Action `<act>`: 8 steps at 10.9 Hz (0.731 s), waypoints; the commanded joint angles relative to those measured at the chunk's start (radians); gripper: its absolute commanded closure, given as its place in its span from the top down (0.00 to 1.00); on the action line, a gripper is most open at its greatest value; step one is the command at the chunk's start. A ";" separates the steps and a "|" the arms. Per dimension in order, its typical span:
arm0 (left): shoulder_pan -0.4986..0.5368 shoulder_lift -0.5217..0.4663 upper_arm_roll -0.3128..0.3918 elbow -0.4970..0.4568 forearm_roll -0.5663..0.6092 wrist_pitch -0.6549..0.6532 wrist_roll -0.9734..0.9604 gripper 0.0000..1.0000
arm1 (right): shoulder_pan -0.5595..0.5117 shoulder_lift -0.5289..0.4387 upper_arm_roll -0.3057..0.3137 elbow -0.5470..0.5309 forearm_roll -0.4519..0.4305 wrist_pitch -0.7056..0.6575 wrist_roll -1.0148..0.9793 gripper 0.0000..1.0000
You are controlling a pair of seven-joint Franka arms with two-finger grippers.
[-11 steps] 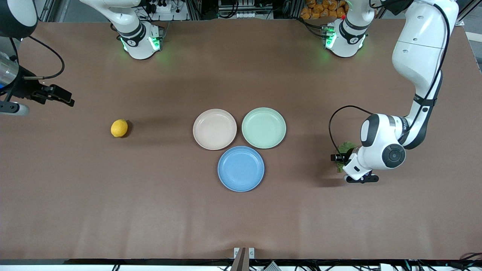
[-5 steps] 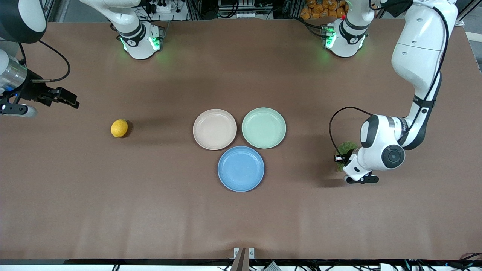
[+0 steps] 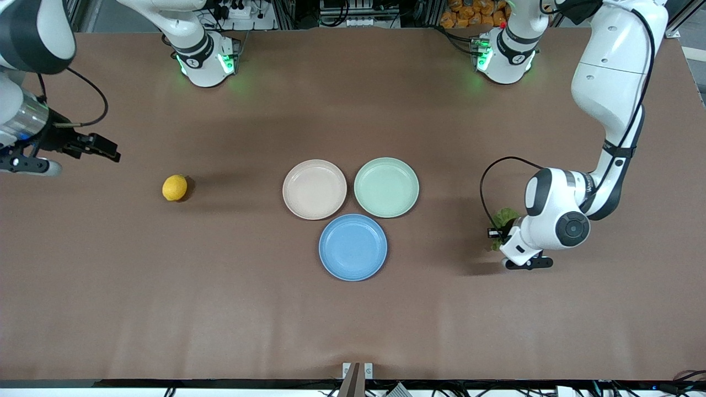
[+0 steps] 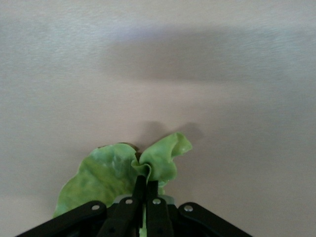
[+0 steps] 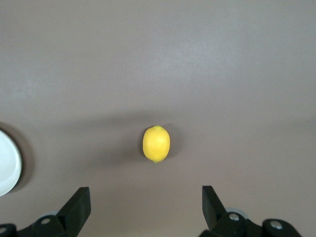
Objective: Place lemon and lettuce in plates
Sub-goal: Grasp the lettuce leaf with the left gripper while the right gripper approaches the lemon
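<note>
Nothing plated yet; all three plates stood empty.
My left gripper pinched the lettuce on the table; my right gripper, fingers spread, hung above the lemon.

A: Classify the location.

B: Robotics laboratory. Indicators: a brown-covered table; two fixed arm bases with green status lights; aluminium framing and power strips along the table's edge by the bases.

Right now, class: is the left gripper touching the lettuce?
Touching. The left wrist view shows the left gripper with its fingers pinched shut on a fold of the lettuce.
</note>
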 commanded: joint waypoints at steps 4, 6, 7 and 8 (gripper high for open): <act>-0.123 -0.074 -0.019 0.135 -0.009 -0.242 -0.206 0.00 | -0.014 0.101 0.008 -0.142 -0.009 0.228 -0.017 1.00; -0.131 -0.074 -0.058 0.177 -0.072 -0.270 -0.291 0.00 | -0.016 0.144 0.008 -0.148 -0.009 0.233 -0.017 1.00; -0.132 -0.074 -0.090 0.180 -0.078 -0.268 -0.339 0.00 | -0.016 0.166 0.008 -0.148 -0.008 0.235 -0.017 1.00; -0.132 -0.073 -0.125 0.183 -0.077 -0.268 -0.380 0.00 | -0.016 0.184 0.008 -0.148 -0.005 0.236 -0.017 1.00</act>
